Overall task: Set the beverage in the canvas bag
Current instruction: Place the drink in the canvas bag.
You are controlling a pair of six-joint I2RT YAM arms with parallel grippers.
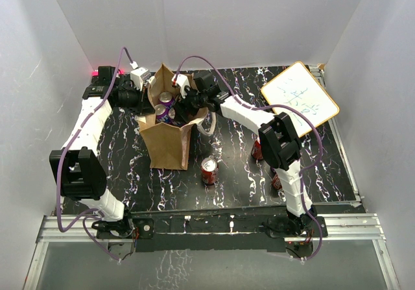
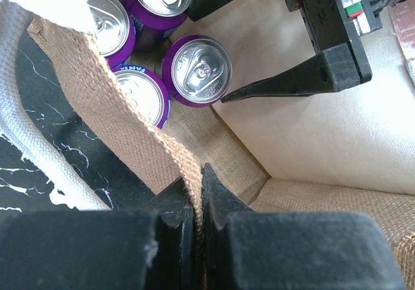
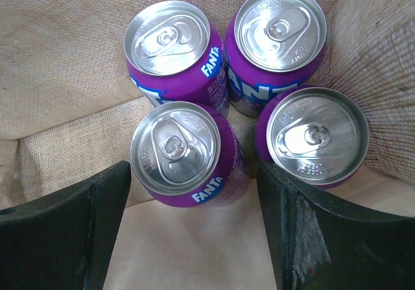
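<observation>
The brown canvas bag [image 1: 166,144] stands open at centre left. Several purple Fanta cans [image 3: 185,154] stand upright inside it, and they also show in the left wrist view [image 2: 198,72]. My left gripper [image 2: 198,173] is shut on the bag's woven rim [image 2: 123,89] at the bag's left side [image 1: 144,102]. My right gripper [image 3: 194,180] is open and empty inside the bag mouth. Its fingers [image 3: 71,218] straddle one purple can without touching it. The right gripper also shows in the top view [image 1: 183,108].
A red can [image 1: 209,170] stands on the black marbled table in front of the bag. Two more red cans [image 1: 257,150] are partly hidden behind the right arm. A whiteboard [image 1: 299,99] lies at the back right. White walls enclose the table.
</observation>
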